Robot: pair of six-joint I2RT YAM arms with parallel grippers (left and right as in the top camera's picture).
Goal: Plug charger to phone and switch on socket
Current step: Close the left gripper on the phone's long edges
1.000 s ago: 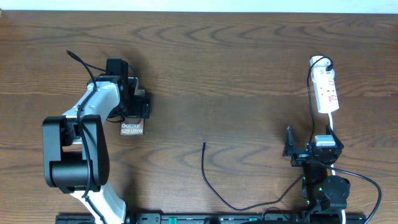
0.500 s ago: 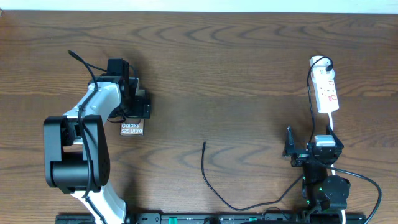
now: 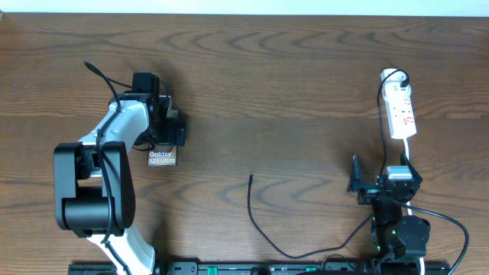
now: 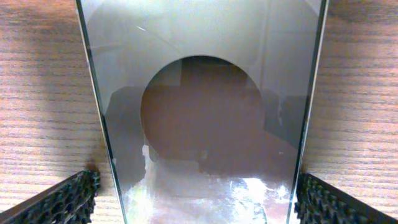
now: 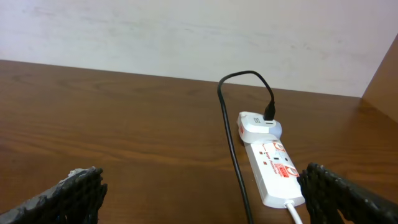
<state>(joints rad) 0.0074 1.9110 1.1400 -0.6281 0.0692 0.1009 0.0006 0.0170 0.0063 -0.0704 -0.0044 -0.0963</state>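
Over the phone (image 3: 162,158) my left pincer (image 3: 166,136) stood spread wide, a finger just outside each long edge, gripping nothing. Right of the phone, well apart, the charger (image 3: 256,221) lay loose on the table (image 3: 306,92). Far to the phone's right sat the socket (image 3: 400,113), and my right pincer (image 5: 205,199) gaped wide and empty. I judged this the phone-securing step. Next I needed to close squarely on its edges, then fetch the charger's tip.

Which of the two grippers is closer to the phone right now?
The left. The left gripper hangs open directly over the phone; the right gripper sits far across the table, just below the socket.
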